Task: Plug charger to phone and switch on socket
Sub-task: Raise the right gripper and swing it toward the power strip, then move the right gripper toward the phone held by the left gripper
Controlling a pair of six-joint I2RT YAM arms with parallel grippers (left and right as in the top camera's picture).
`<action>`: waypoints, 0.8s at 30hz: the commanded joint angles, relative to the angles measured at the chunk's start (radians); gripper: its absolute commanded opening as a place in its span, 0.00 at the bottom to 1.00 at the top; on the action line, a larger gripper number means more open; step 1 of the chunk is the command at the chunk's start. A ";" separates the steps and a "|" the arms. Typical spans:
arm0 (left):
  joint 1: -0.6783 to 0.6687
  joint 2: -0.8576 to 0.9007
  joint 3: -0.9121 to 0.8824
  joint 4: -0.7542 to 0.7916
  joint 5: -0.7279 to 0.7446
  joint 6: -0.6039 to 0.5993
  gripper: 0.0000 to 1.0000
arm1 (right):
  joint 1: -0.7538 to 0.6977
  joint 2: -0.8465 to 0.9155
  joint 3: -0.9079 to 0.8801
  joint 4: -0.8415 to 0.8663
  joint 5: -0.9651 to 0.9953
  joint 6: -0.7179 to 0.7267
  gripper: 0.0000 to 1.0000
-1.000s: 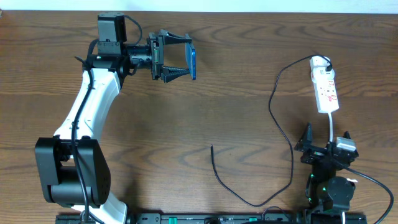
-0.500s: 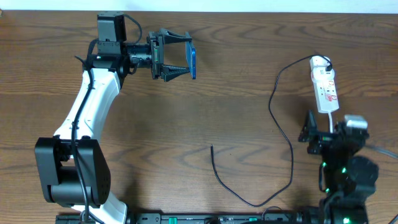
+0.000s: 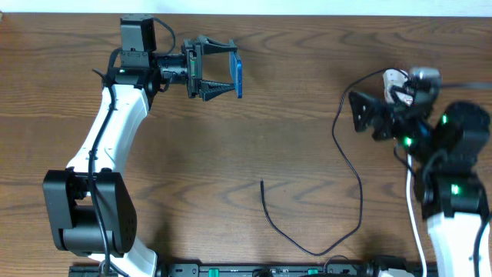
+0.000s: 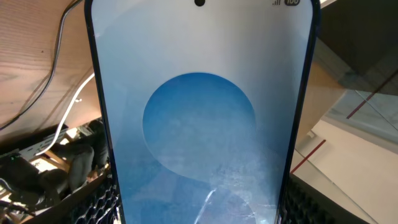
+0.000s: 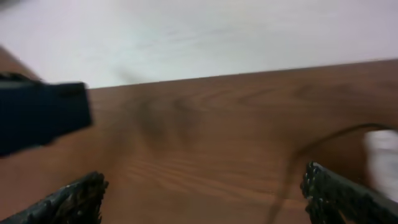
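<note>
Overhead first: brown wood-grain table (image 3: 246,146), matt, with a pale strip along its far edge. The right arm (image 3: 453,192) reaches up the right side and covers most of the socket (image 3: 394,77). Only the socket's white far end shows, just beside the wrist, and its switch is hidden. The charger (image 3: 359,201), a thin black cable, leaves that end, bows left, then runs toward the near edge. It loops at near centre and ends in a free tip on bare wood, well apart from both grippers. A white lead (image 3: 413,208) runs beside the right arm toward the near edge.

Left gripper (image 3: 231,71), far left: fingers pinch the phone (image 3: 239,77) across its width. The phone is held on edge with its blue face turned left; whether it touches the table cannot be told. In the left wrist view, ribbed black pads (image 4: 93,202) press both long edges.

Right gripper (image 3: 361,115), far right, just left of the socket: fingers spread wide, nothing between them. The right wrist view is blurred, with knurled black fingertips (image 5: 74,196) at the lower corners and wood between them.

Phone: glossy glass, dark rim, rounded corners. Pale blue screen with a deeper blue disc at centre and a small camera hole at top.
</note>
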 commanded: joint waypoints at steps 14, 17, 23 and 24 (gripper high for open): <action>0.002 -0.037 0.034 0.040 -0.015 0.004 0.07 | 0.154 0.227 0.085 0.114 -0.140 0.237 0.99; 0.002 -0.037 0.034 0.059 -0.047 0.006 0.08 | 0.171 0.227 0.085 0.122 -0.107 0.228 0.99; 0.001 -0.037 0.033 0.065 -0.175 0.045 0.07 | 0.227 0.227 0.085 0.113 0.038 0.213 0.93; 0.001 -0.037 0.033 0.065 -0.193 0.049 0.07 | 0.241 0.227 0.085 0.111 0.072 0.213 0.93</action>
